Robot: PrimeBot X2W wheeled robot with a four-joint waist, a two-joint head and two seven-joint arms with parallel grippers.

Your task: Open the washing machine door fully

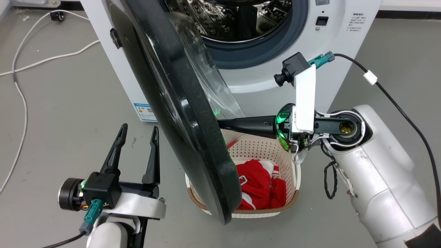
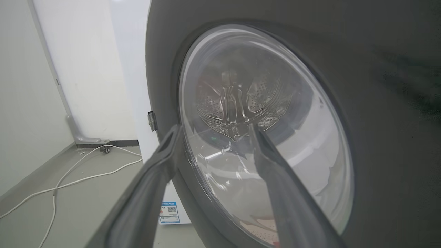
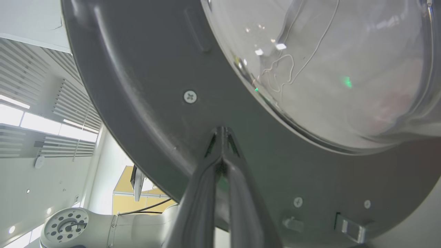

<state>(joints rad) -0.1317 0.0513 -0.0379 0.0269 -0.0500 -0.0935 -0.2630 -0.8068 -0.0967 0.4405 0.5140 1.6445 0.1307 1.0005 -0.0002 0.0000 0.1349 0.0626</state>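
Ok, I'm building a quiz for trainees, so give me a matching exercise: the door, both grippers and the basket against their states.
1. door
2. left gripper
3. right gripper
4. basket

A. shut, tips at the door's inner side
B. holds red clothes
C. swung partway open
D. open, at the door's outer side

Pairs: 1-C, 2-D, 3-A, 4-B

Washing machine door [image 1: 179, 103] top cut off by head view's upper edge. Door hides right gripper [image 3: 222, 137] fingertips there, laundry basket [image 1: 265, 148] left part. Sticker [image 1: 146, 111] print unreadable.
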